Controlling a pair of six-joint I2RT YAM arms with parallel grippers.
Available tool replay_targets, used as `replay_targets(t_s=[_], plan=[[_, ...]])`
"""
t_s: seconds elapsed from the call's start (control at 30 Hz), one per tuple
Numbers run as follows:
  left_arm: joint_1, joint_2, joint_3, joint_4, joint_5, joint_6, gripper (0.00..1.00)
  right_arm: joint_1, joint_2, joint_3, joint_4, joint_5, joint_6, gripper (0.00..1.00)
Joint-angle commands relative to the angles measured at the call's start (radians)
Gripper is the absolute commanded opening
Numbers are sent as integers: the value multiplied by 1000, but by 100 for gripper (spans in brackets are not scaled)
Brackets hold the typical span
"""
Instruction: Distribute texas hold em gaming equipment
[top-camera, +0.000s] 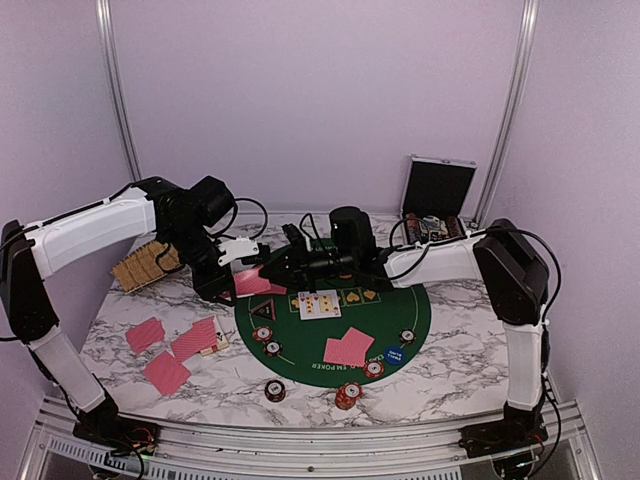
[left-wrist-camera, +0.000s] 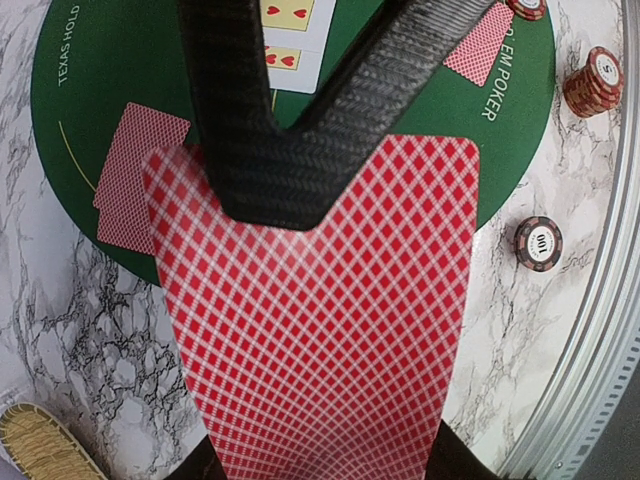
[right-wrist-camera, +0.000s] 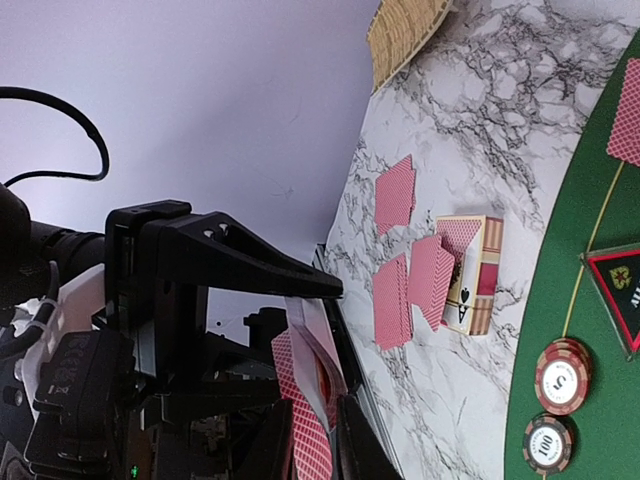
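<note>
Both grippers meet over the left edge of the green mat (top-camera: 420, 310). My left gripper (top-camera: 232, 268) is half open around a red-backed card (left-wrist-camera: 320, 330) that fills the left wrist view. My right gripper (top-camera: 275, 262) pinches the far end of it; its black fingers (left-wrist-camera: 270, 170) form a V over the card. In the right wrist view the bent red-backed card (right-wrist-camera: 310, 440) sits between its jaws (right-wrist-camera: 318, 455). Face-up cards (top-camera: 320, 303), a card pair (top-camera: 348, 346), a black triangular marker (top-camera: 262, 312), a blue disc (top-camera: 393, 355) and chips (top-camera: 373, 368) lie on the mat.
Loose cards (top-camera: 145, 333) (top-camera: 165, 372) and a card box (right-wrist-camera: 470, 275) lie on the marble at left. Two chip stacks (top-camera: 275, 389) (top-camera: 347, 396) stand near the front edge. The straw basket (top-camera: 145, 265) is at the back left, the open silver case (top-camera: 440, 190) at the back right.
</note>
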Motion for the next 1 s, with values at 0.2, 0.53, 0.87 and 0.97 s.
replay_targets(t_s=[0.2,0.53,0.87,0.97], plan=[[-2,-17,4,-25,5,11,52,-10,-13,14,44,-47,29,0],[1,-21,-11,-24,-5,10,52,-94,-140,11,-290,9,-245,0],[9,-22,-28,-20,-5,-1,52,-188,-237,137,-850,345,-702,0],[11,-24,-29,-19,-2,-5,52,-187,-239,167,-952,563,-826,0]])
